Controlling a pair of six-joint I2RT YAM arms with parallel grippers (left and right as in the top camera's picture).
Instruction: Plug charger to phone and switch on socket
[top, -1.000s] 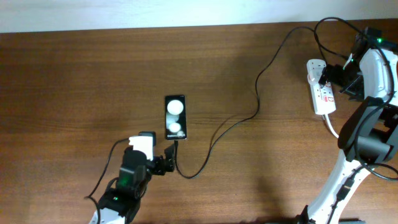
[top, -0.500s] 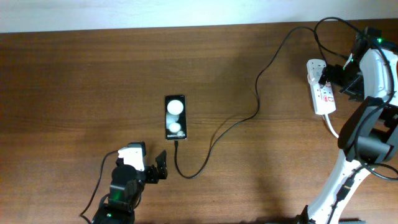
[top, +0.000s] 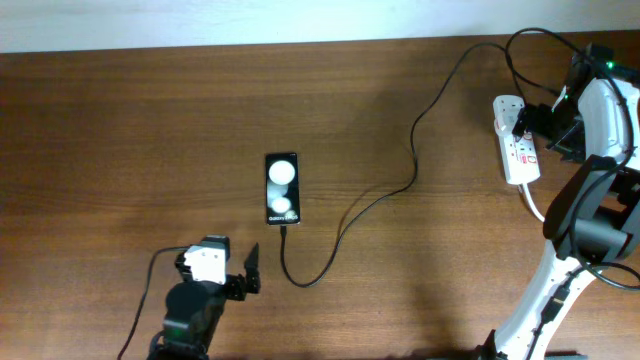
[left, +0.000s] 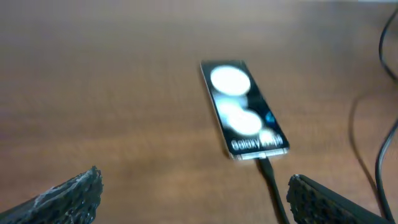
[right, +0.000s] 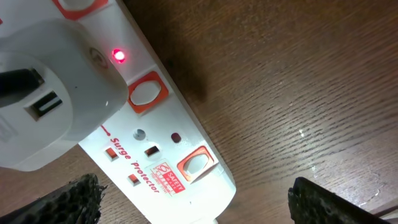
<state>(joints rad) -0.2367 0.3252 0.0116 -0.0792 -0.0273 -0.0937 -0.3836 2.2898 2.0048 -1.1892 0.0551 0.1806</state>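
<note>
I see phone (top: 282, 188) flat, screen up, two white glare spots. Charger (top: 400, 190) tip meets its near end, looks plugged in; black cable loops, then runs far right. Socket (top: 517, 145): white strip, right side, w/ red LED lit.

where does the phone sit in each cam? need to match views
Overhead: phone lies left of centre on the table, its long side running up-down.
Left wrist: phone is near centre, blurred, text end nearest the camera.
Right wrist: not in it; only the socket shows.
Shared landmark: the charger meeting the phone's text end, also seen by the left wrist; the socket ties right wrist to overhead.
</note>
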